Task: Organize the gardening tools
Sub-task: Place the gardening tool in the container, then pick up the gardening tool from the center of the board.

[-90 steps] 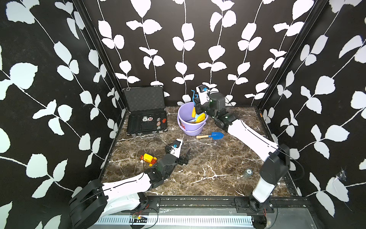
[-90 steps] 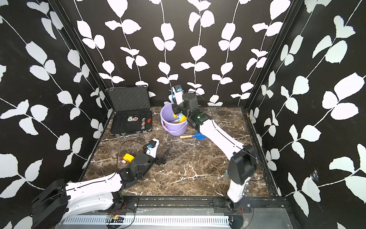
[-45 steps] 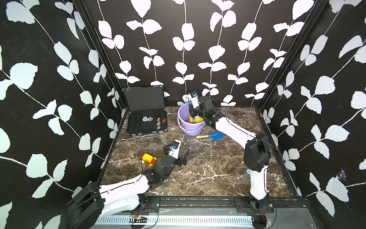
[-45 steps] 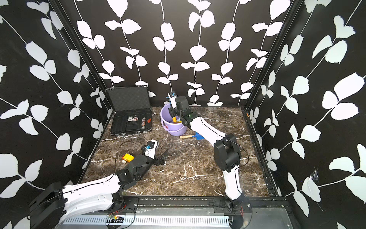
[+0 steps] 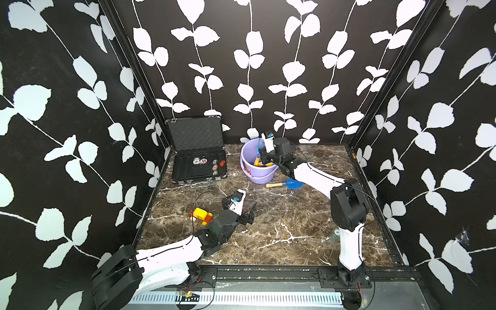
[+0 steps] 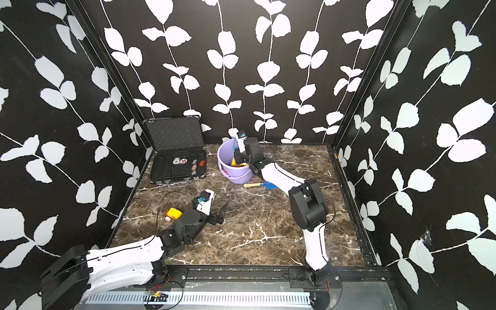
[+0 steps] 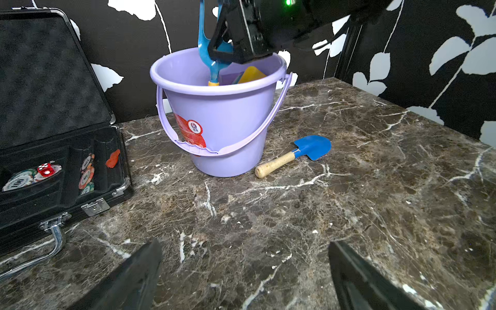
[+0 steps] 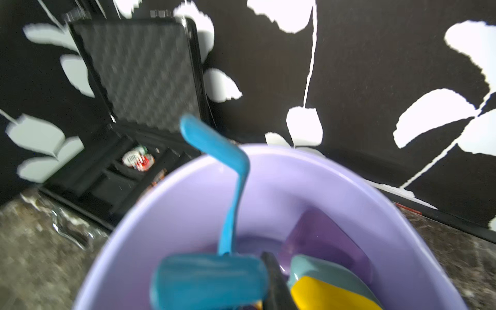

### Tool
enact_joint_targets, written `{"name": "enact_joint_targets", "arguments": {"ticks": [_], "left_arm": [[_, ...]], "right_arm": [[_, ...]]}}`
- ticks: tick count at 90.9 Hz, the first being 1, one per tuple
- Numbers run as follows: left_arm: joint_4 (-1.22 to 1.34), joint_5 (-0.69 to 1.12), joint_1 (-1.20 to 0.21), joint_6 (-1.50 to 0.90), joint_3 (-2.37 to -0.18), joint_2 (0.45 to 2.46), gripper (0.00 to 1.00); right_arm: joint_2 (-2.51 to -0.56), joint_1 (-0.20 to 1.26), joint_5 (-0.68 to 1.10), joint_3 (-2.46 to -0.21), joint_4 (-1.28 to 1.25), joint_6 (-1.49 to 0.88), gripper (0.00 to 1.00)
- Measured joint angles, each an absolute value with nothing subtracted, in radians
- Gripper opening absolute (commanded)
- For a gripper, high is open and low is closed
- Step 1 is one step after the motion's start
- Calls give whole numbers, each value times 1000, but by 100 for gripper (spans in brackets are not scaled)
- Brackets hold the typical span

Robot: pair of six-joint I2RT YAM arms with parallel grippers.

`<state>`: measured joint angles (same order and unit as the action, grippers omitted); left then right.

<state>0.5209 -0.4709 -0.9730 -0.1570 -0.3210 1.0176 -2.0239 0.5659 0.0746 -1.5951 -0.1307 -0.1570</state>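
Observation:
A lavender bucket (image 5: 257,175) (image 6: 236,174) (image 7: 222,128) stands at the back of the marble table. Several gardening tools are inside it: a light blue rake (image 7: 203,40) (image 8: 233,201) standing up past the rim, a yellow scoop (image 7: 251,73) (image 8: 327,295) and a purple one (image 8: 322,236). My right gripper (image 5: 264,158) (image 6: 239,158) hangs in the bucket's mouth, one finger (image 8: 273,279) against the rake's broad end; blur hides the grip. A blue spade (image 5: 292,184) (image 7: 311,147) with a wooden handle lies right of the bucket. My left gripper (image 5: 240,208) (image 7: 244,247) is open and empty, low over the table's middle.
An open black case (image 5: 198,161) (image 7: 53,134) with poker chips and a red die sits at the back left. A yellow-and-red toy vehicle (image 5: 201,213) (image 6: 173,213) lies just left of my left wrist. Black leaf-patterned walls close in three sides.
The right arm's elbow has swung up and back, and its gripper has dropped lower into the bucket's mouth with the light blue rake. The left arm has barely moved.

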Motion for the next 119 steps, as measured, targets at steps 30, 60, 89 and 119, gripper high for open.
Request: {"name": "enact_joint_targets", "arguments": {"ticks": [30,60,89,119], "left_arm": [[511,-458,-973,-157,-346,1065,97],[489,-418,-973,-140,-428,1173,91],[441,-329,-973,-103,-602,1360,82],[294,-287,-973,-16,-884,1671,66]], "right_arm": [[-2014,560,102,-1579,-94,-165,53],[-1858,560,95,-1546,-5,-177,82],[-1562,556,-30,-1355,47,-224,91],[-1200,542,-212,-963,108,-334,99]]}}
